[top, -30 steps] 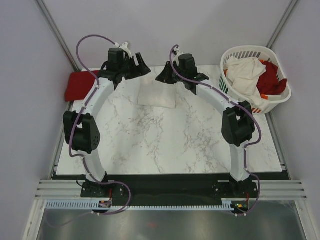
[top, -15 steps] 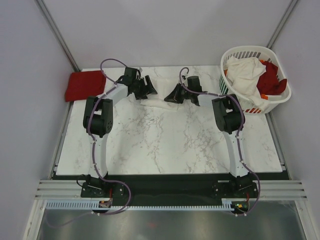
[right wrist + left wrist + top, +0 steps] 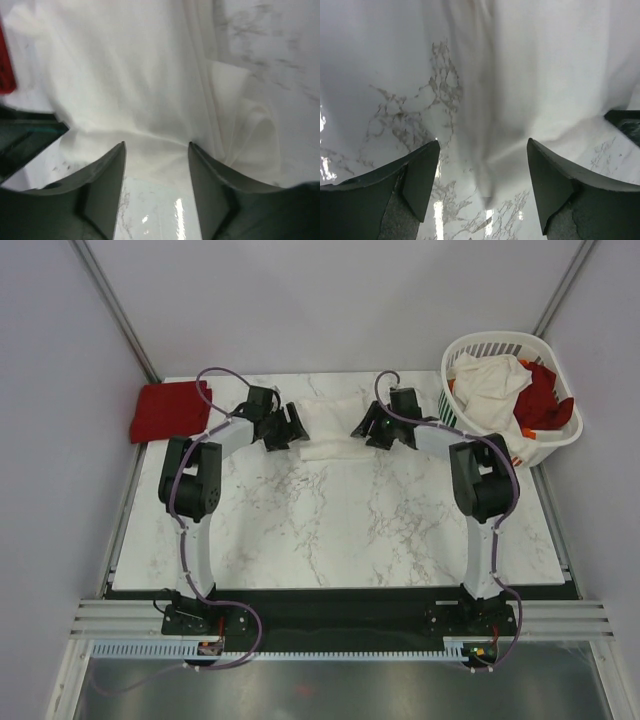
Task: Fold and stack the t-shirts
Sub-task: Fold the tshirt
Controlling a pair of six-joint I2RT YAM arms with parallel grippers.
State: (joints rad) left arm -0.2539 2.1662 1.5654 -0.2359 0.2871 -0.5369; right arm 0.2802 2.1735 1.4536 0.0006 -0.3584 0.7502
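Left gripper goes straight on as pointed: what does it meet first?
Likely the white shirt: its folded edge lies right ahead of the open left gripper, on the table. Depth is unclear.

Polished marble-look table (image 3: 330, 520), white with grey veins, glossy, with bright glare spots close up. Soft matt cloth for the white shirt (image 3: 325, 425), creased and rumpled at the edges. Same matt cloth, plain, for the red shirt (image 3: 165, 410). Smooth white plastic, slatted, for the basket (image 3: 548, 448). Matt cloth again on the heaped shirts (image 3: 495, 390), cream and red. Matt black plastic on the left gripper (image 3: 483, 141) and right gripper (image 3: 156, 144), smooth near the tips, grainy lower down. Smooth white shells and black joints on the arms (image 3: 192, 550). Purple, smooth-sheathed cables (image 3: 218, 369). Ribbed bare metal rail (image 3: 120, 612).
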